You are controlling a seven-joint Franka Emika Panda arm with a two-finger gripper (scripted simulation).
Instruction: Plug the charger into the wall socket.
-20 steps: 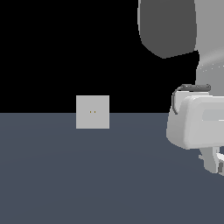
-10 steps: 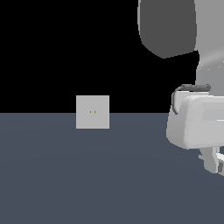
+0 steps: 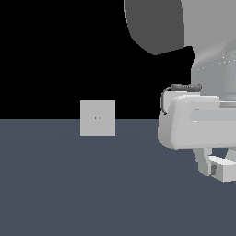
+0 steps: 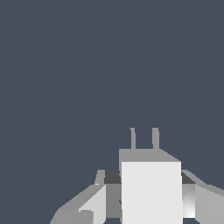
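Observation:
The wall socket [image 3: 97, 118], a flat light-grey square panel with two tiny yellowish holes, stands upright on the dark floor at the exterior view's left. My gripper [image 3: 215, 168] hangs low at the exterior view's right, far from the panel. In the wrist view the charger [image 4: 151, 188], a light-grey block, sits between the two fingers [image 4: 92, 202], its two thin prongs [image 4: 144, 138] pointing away over the bare floor. My gripper [image 4: 151, 199] is shut on it. The charger [image 3: 224, 171] shows as a small block beneath the hand in the exterior view. The socket is out of the wrist view.
The arm's large white body [image 3: 198, 120] and a grey link [image 3: 156, 23] fill the exterior view's right side. A flat dark blue-grey floor [image 3: 92, 184] spreads between the hand and the panel.

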